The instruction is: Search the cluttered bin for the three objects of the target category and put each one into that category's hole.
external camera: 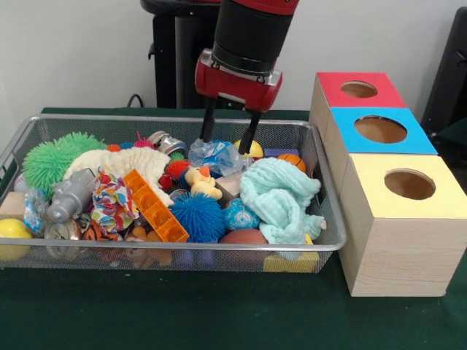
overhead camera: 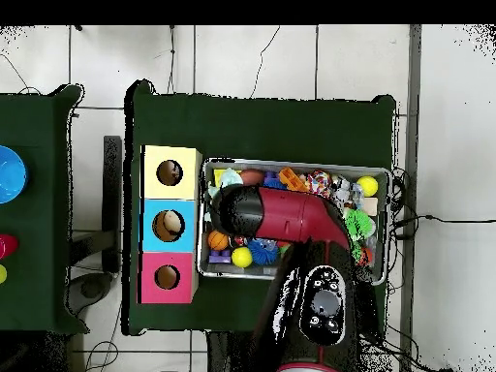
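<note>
One knotted ball of frilly fabric strips printed white, red, blue, yellow and green (external camera: 111, 202) shows in the front view, lying in the lower left part of the wide silver wire-mesh bin (external camera: 186, 257), between a grey plastic toy (external camera: 71, 195) on its left and an orange ridged plastic block (external camera: 155, 206) on its right. The red and black arm's gripper (external camera: 228, 136) hangs in the upper middle of the front view, its two dark fingers (external camera: 208, 125) spread apart with nothing between them, the tips just above a crumpled blue and clear plastic wrapper (external camera: 214, 157) near the bin's far wall. Below the wrapper sit a yellow rubber duck (external camera: 201, 182) and a blue spiky rubber ball (external camera: 198, 216); a pale mint muslin cloth (external camera: 281, 200) fills the bin's right end, and a green spiky ball (external camera: 52, 157) lies at its upper left. At the right of the frame stand three pale wooden boxes in a row; each carries a round dark hole, and the nearest, yellow-topped one (external camera: 401, 226) stands just beside the bin. In the overhead view the arm (overhead camera: 281, 215) covers the bin's middle, and the yellow-topped box lies at the bin's upper left.
</note>
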Controlling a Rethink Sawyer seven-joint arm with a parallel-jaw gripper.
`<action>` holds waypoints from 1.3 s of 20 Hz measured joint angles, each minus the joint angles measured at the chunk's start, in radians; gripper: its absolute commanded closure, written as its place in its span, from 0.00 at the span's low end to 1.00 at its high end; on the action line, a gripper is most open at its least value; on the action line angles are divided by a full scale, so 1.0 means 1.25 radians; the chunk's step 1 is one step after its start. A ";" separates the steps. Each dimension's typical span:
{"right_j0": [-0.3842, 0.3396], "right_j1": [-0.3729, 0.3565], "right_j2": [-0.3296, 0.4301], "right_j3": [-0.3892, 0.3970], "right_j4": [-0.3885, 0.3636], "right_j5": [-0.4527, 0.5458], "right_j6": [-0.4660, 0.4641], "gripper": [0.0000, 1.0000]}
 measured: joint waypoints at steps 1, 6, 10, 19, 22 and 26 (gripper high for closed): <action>-0.008 0.001 0.010 -0.007 -0.008 0.000 0.000 0.00; -0.033 0.001 0.036 -0.052 -0.068 0.000 -0.001 0.00; -0.054 -0.003 0.046 -0.092 -0.127 0.000 -0.002 0.00; -0.120 -0.008 0.096 -0.178 -0.201 0.020 -0.017 0.00; -0.139 -0.009 0.111 -0.199 -0.219 0.027 -0.021 0.00; -0.170 -0.016 0.136 -0.216 -0.248 0.027 -0.023 0.00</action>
